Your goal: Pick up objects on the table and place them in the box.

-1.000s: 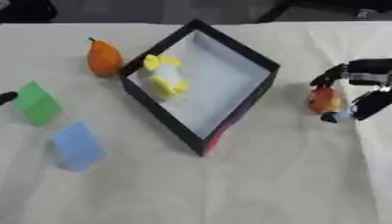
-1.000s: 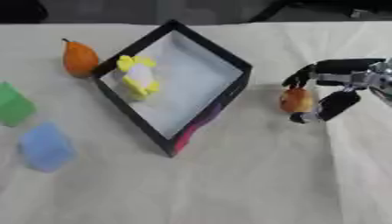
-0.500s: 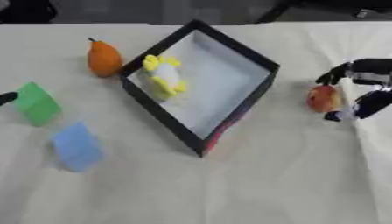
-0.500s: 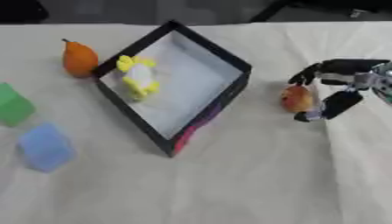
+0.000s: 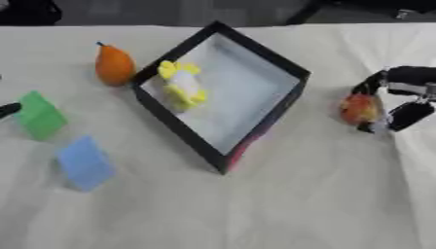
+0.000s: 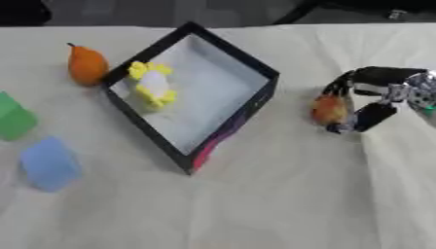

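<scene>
Right hand [image 6: 364,99]: at 3 o'clock on the table, fingers and thumb curled round a small orange-red fruit [image 6: 329,109], which sits at or just above the cloth; contact with the cloth cannot be told.
Left hand [image 5: 7,110]: only a dark tip shows at the 9 o'clock edge of the left eye view; whether its fingers are straight or curled cannot be told.
Box [image 5: 281,73]: black-walled with a pale floor, turned like a diamond at centre, corners toward 12 and 6 o'clock; a pink-red patch on the outer wall near its 6 o'clock corner.
Inside box: a yellow and white toy [image 5: 182,86] lies against the wall at the box's 10 o'clock side; the remaining floor is bare.
Orange pear [image 5: 113,64]: at 10 o'clock, just beside the box's outer left wall, stem up.
Green block [image 5: 38,115]: at 9 o'clock, near the view's left edge, well apart from the box.
Blue block [image 5: 84,162]: at 8 o'clock, near the green block.
Open room: bare white cloth [image 6: 281,204] across the whole near half from 4 to 7 o'clock; a bare strip lies between the held fruit and the box's 3 o'clock corner.
Far edge: the cloth ends at 12 o'clock against a dark background.
</scene>
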`<action>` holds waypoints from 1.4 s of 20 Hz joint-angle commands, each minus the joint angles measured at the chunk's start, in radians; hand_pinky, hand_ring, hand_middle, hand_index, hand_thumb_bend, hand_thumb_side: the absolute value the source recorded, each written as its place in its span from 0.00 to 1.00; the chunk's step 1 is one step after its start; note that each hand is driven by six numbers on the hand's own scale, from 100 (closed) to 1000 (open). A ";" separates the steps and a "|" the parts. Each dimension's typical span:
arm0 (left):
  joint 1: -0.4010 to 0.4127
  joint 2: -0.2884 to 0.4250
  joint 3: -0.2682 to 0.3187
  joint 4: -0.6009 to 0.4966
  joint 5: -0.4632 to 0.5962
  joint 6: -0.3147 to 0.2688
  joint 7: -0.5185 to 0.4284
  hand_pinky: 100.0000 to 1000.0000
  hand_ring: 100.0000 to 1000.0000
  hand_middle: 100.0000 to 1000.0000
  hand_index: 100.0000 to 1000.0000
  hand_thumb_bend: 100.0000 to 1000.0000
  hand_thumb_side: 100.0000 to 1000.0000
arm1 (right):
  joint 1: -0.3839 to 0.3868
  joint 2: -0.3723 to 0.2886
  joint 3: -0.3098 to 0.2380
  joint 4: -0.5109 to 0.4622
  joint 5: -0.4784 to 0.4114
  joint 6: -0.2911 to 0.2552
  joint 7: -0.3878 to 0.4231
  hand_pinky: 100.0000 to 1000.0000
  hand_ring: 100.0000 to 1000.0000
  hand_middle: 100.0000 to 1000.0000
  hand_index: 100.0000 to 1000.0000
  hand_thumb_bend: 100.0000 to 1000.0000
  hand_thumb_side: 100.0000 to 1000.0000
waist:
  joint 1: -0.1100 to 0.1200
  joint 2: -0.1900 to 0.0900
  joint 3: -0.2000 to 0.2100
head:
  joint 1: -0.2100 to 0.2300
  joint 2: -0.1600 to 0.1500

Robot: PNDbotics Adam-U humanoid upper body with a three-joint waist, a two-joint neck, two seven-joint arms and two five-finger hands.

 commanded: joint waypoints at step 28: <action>-0.016 0.029 0.000 -0.019 0.022 0.007 0.000 0.78 1.00 0.79 0.81 0.05 0.79 | -0.274 0.015 -0.125 -0.223 -0.362 0.005 0.041 0.77 0.51 0.33 0.52 0.00 0.10 | -0.017 -0.022 0.011 | -0.006 0.007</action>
